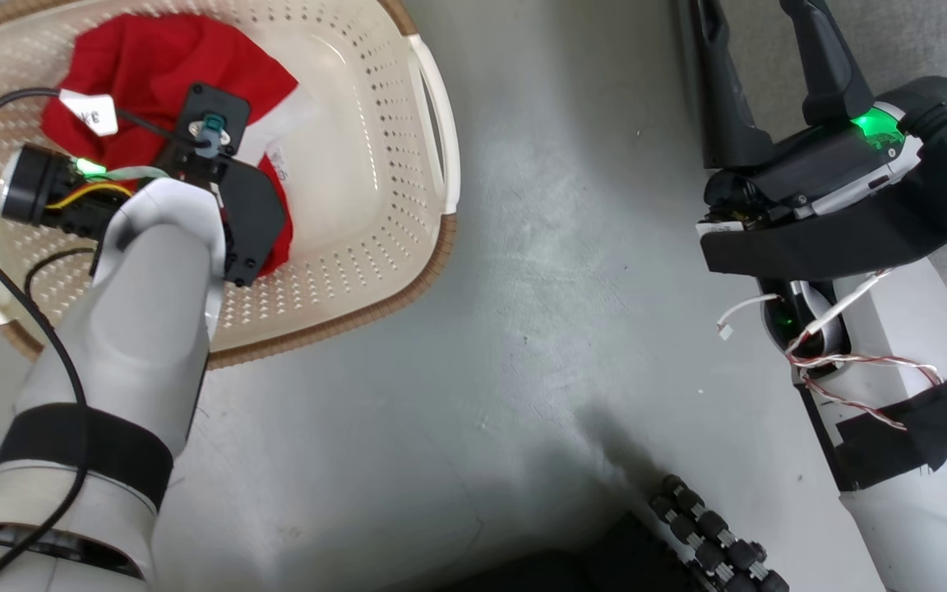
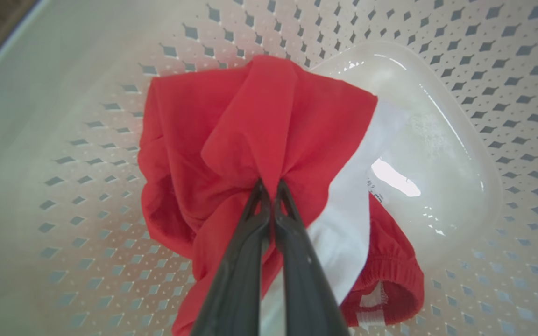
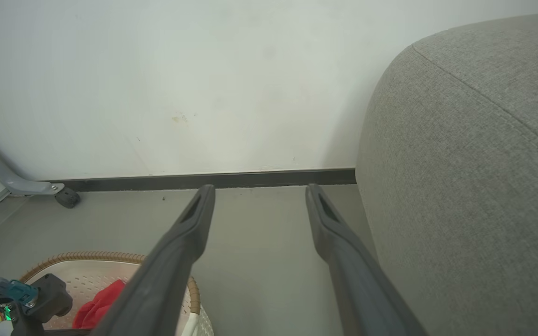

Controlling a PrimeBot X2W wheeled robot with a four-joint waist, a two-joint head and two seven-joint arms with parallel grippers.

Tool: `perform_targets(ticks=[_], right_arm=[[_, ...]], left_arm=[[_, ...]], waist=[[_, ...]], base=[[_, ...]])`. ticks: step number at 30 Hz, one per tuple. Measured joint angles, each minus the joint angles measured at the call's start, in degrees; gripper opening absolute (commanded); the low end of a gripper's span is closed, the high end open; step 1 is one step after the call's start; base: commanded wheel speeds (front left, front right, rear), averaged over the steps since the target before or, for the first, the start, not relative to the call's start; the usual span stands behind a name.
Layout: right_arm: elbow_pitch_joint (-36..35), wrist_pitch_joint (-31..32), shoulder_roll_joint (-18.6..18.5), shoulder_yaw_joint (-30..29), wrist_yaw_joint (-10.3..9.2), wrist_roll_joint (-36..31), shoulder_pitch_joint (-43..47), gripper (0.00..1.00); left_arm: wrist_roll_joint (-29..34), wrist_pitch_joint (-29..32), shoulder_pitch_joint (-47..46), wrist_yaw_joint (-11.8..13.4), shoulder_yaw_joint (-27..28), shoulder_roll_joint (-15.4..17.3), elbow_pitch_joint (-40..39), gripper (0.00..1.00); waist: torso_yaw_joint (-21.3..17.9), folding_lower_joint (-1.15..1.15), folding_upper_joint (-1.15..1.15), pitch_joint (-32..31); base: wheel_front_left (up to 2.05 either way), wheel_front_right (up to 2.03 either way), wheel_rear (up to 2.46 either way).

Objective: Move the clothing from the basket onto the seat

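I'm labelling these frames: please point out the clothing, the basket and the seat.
clothing (image 2: 269, 116), left wrist view, on the bunched red fold.
basket (image 1: 358, 181), head view, on its perforated inner wall.
seat (image 3: 460, 186), right wrist view, on its grey fabric side.

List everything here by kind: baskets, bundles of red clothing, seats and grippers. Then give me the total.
Baskets: 1, the basket
Bundles of red clothing: 1, the clothing, lying in the basket; how many pieces it holds is unclear
Seats: 1, the seat
Grippers: 2, the left gripper shut on the clothing, the right gripper open
Total: 5
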Motion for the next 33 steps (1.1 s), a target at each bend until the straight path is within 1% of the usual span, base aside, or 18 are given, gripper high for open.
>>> perform_targets(ticks=[8,15,18,20,25,30,33], right_arm=[[4.0,0.0,-2.1,-0.5,0.01,-0.4,0.4,1.0],[7.9,0.0,-4.4,-1.4,0.16,-0.8,2.9,1.0],[9.2,0.0,-4.6,-1.5,0.16,-1.0,4.0,1.0],[10.0,0.0,-4.6,-1.5,0.16,-1.0,4.9,1.0],[12.0,0.0,-4.9,-1.7,0.16,-1.0,7.1,1.0],[14.0,0.0,-4.9,-1.7,0.18,-1.0,9.2,1.0],[15.2,0.0,-4.8,-1.5,0.18,-1.0,10.1,1.0]], left_arm=[[-3.1,-5.9,2.8,-0.1,1.9,-2.9,0.2,0.0],[-5.2,-12.7,5.9,-2.0,2.8,-5.0,0.1,0.0],[-5.9,-14.7,7.3,-2.1,2.8,-5.8,-0.1,0.0],[-6.9,-16.0,8.1,-2.6,2.8,-5.9,-0.2,0.0],[-8.6,-19.1,10.6,-2.8,3.2,-5.9,-0.4,0.0],[-10.6,-20.1,13.0,-3.5,3.9,-5.8,-1.0,0.0],[-13.1,-20.5,15.7,-4.5,2.7,-5.8,-4.2,0.0]], waist=[[1.9,0.0,0.0,-5.6],[4.5,-0.01,0.0,-11.8],[5.7,-0.01,0.0,-14.1],[6.5,-0.01,0.0,-15.7],[8.6,-0.01,0.0,-19.7],[10.6,-0.01,0.0,-23.9],[11.7,-0.01,0.0,-26.4]], base=[[0.0,0.0,0.0],[0.0,0.0,0.0],[0.0,0.0,0.0],[0.0,0.0,0.0],[0.0,0.0,0.0],[0.0,0.0,0.0],[0.0,0.0,0.0]])
